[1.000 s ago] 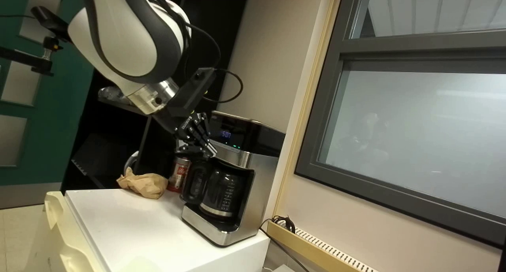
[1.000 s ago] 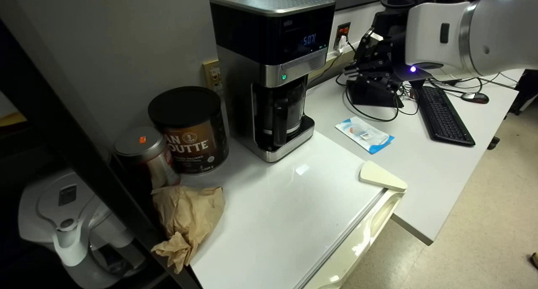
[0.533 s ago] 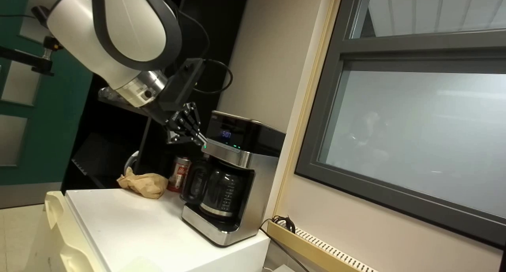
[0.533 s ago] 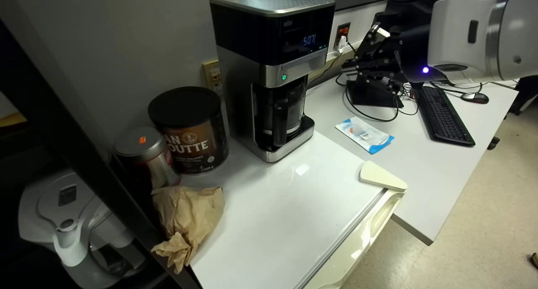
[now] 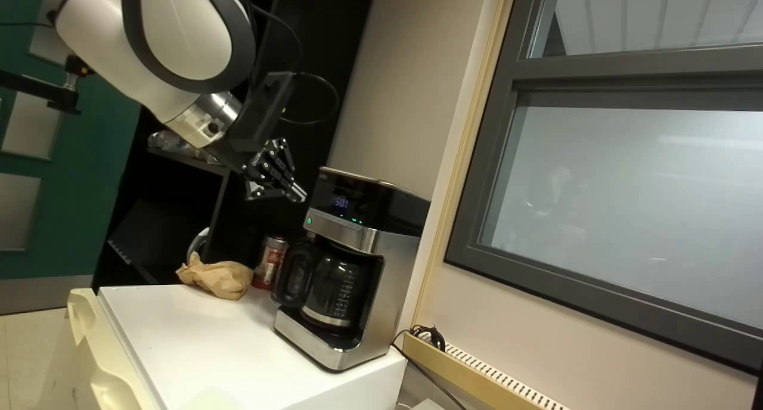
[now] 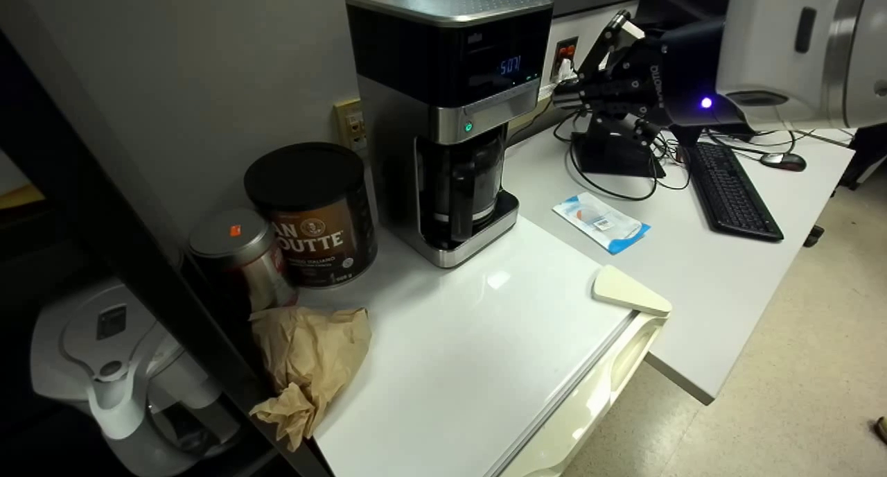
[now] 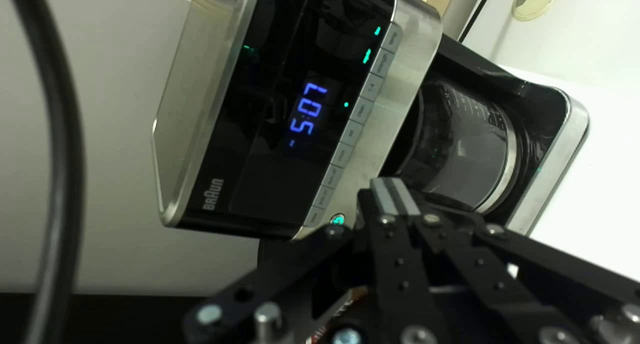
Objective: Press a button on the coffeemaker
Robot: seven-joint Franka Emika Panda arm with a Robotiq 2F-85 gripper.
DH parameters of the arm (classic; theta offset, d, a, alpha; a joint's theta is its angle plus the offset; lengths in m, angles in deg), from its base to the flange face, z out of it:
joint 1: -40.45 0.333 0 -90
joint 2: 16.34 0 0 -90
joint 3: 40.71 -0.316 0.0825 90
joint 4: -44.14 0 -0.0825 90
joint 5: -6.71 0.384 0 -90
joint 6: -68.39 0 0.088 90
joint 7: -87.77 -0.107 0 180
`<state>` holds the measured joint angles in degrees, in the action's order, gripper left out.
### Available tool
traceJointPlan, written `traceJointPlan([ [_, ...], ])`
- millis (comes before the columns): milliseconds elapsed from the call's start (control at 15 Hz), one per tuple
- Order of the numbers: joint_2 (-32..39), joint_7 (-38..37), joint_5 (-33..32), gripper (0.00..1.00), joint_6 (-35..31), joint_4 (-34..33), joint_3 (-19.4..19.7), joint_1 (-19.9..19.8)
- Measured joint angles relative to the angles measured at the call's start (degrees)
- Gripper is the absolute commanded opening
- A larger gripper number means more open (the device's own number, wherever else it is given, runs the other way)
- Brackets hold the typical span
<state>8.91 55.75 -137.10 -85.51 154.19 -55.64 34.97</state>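
Observation:
The coffeemaker (image 5: 396, 273) is black and silver and stands upright; it also shows in an exterior view (image 6: 398, 151) and the wrist view (image 7: 270, 174). Its display reads 5:07. A row of grey buttons (image 7: 351, 132) runs below the display, with a round green-lit button (image 7: 338, 219) at one end, also visible in an exterior view (image 6: 468, 127). The glass carafe (image 5: 343, 288) sits in its bay. My gripper (image 5: 300, 194) is shut and empty, fingertips together (image 7: 396, 196), in front of the machine and near the round button's end. A gap shows in an exterior view (image 6: 567, 94).
A dark coffee can (image 6: 312, 241), a red and silver can (image 6: 260, 276) and a crumpled paper bag (image 6: 312, 359) stand beside the machine on the white cabinet top (image 6: 457, 366). A desk holds a keyboard (image 6: 734, 193), a packet (image 6: 601, 220) and cables.
My gripper has moved up and back from the machine's front, staying shut. The round green button, covered by it a second ago in an exterior view, now shows. The coffeemaker has not moved.

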Motion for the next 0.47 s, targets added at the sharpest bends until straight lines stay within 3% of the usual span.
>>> traceJointPlan([
  [267,-0.18,-0.54,0.03,0.28,1.46,1.65,0.01,-1.14],
  [467,-0.25,-0.56,0.05,0.28,1.50,1.74,0.00,-1.15],
])
